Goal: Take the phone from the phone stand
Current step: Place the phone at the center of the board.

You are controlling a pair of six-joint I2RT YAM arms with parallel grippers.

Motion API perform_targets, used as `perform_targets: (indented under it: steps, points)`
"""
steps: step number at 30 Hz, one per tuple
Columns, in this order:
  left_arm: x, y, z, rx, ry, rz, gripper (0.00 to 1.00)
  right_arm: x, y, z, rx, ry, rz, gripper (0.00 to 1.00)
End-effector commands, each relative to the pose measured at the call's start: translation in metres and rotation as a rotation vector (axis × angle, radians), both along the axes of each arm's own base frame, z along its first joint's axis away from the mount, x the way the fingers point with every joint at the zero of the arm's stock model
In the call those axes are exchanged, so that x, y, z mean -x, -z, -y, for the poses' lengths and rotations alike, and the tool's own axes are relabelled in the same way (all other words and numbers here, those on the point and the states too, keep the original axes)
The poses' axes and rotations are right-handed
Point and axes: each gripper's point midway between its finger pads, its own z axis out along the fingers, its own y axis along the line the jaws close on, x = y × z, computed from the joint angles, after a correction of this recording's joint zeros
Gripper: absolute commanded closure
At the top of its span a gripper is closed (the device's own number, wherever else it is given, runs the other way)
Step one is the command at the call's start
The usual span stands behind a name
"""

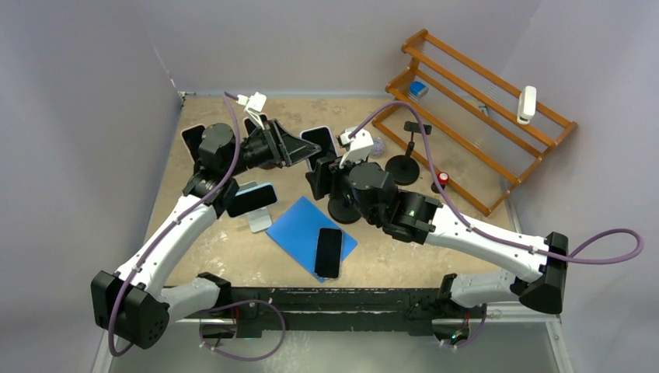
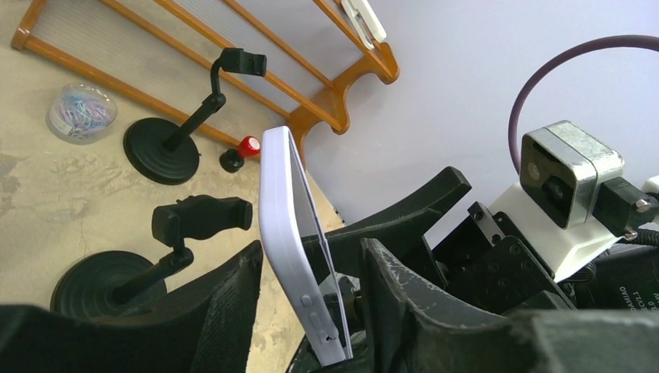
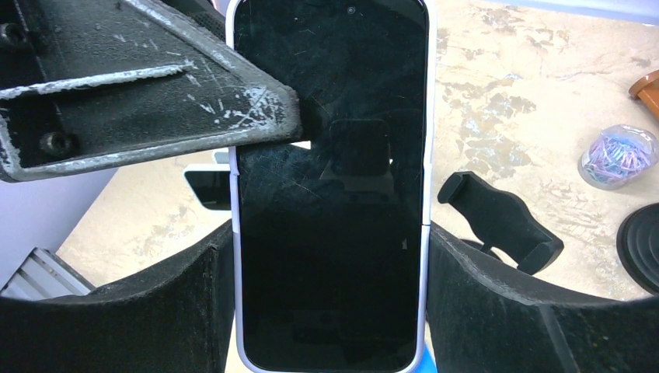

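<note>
status: white-cased dark-screen phone (image 3: pixel 330 194) looks off black clamp stand (image 3: pixel 501 221) beside it | right fingers (image 3: pixel 497 311) clamp its edges | left fingers (image 2: pixel 225 311) straddle it, grip unclear | todo: set down

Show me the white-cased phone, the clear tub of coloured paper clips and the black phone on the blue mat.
White-cased phone (image 3: pixel 330 194): right wrist view, middle of screen.
Clear tub of coloured paper clips (image 2: pixel 81 113): left wrist view, its middle.
Black phone (image 1: pixel 329 252) on the blue mat (image 1: pixel 299 225): top external view, its middle.

The phone (image 3: pixel 330 233) has a glossy black front and a smooth white case. The left pincer (image 2: pixel 311 247) is matt black plastic, scratched. The surface (image 1: pixel 233 260) looks rough.
</note>
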Motion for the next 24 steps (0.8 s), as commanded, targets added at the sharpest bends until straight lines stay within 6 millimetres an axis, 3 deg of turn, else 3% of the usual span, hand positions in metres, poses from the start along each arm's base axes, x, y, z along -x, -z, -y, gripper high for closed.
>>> perform_targets:
  steps: [1,6,19,21,24]
  points:
    - [0.006,-0.031,0.006,0.047,0.048,0.081,0.56,-0.005,-0.058,0.000,-0.160,0.043,0.073,1.00]
    - [0.007,-0.025,0.008,0.039,0.056,0.069,0.62,-0.006,-0.056,-0.001,-0.151,0.048,0.074,1.00]
    - [0.008,-0.022,0.008,0.036,0.063,0.071,0.96,-0.009,-0.049,-0.003,-0.132,0.062,0.062,1.00]
    - [0.008,-0.021,0.008,0.035,0.062,0.067,1.00,-0.009,-0.043,-0.003,-0.108,0.064,0.049,0.93]
    - [0.008,-0.018,0.008,0.031,0.061,0.058,1.00,-0.008,-0.039,-0.006,-0.090,0.053,0.037,0.72]
